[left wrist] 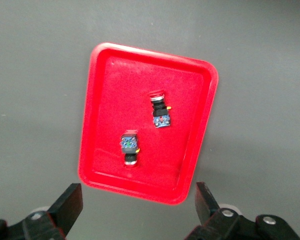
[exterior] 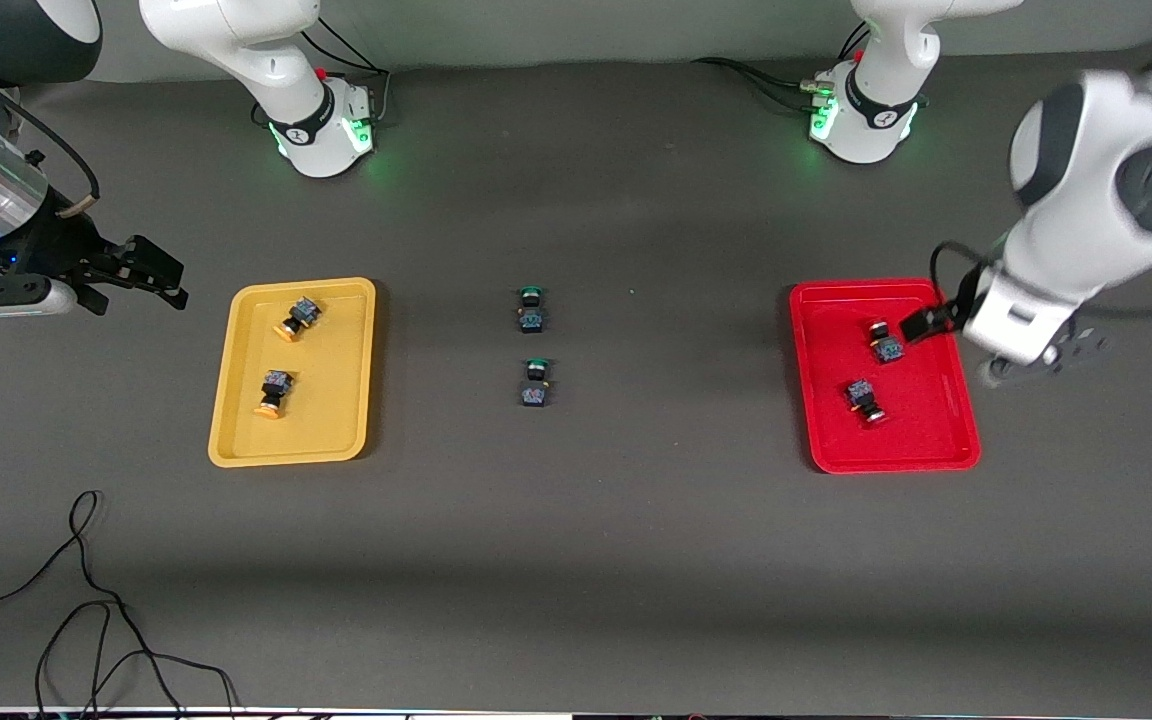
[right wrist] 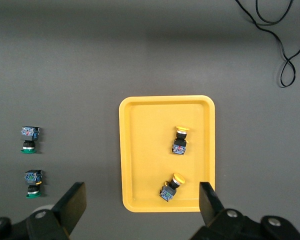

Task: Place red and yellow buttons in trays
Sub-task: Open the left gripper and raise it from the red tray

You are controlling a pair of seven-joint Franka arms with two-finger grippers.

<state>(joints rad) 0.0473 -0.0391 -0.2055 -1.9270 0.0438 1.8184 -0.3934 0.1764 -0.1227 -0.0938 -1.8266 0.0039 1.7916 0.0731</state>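
Both released and empty, the left end effector (left wrist: 135,207) hangs above the red tray's (left wrist: 97,120) edge, the right end effector (right wrist: 142,205) beside the yellow tray (right wrist: 127,155).

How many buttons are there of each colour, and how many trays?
Yellow buttons: 2, both in the yellow tray.
Red buttons: 2, both in the red tray.
Green buttons: 2, on the table between the trays.
Trays: 2.
Total: 6 buttons and 2 trays, 8 things.
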